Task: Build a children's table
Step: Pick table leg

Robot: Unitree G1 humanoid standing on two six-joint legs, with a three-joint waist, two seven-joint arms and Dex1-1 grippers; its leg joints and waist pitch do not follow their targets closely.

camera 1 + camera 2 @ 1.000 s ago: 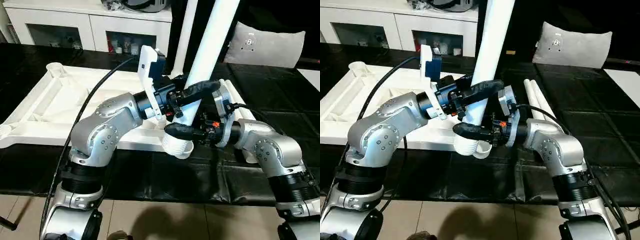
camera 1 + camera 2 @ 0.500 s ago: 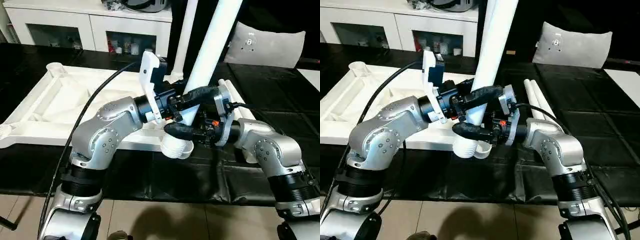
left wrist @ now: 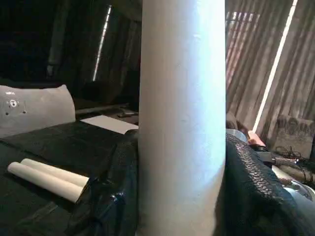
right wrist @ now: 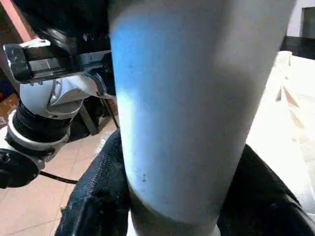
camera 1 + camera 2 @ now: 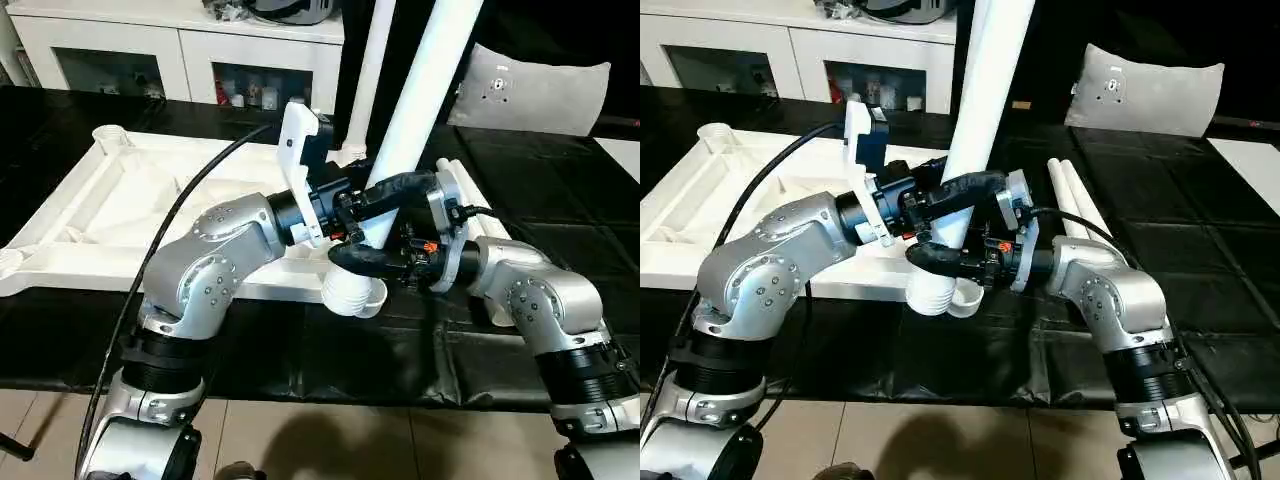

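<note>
Our left fingers (image 5: 385,192) and right fingers (image 5: 365,258) are both clamped round one white leg (image 5: 415,95), the left pair just above the right. The leg stands tilted, its ribbed lower end (image 5: 353,292) at the near corner of the upturned top (image 5: 95,215), which lies on the black worktop (image 5: 330,355). Two more legs (image 5: 1072,195) lie side by side past our right arm, and a pillow (image 5: 530,90) rests further back.

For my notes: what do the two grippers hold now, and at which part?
Both hold one white table leg near its ribbed lower end, just above the corner socket.
</note>
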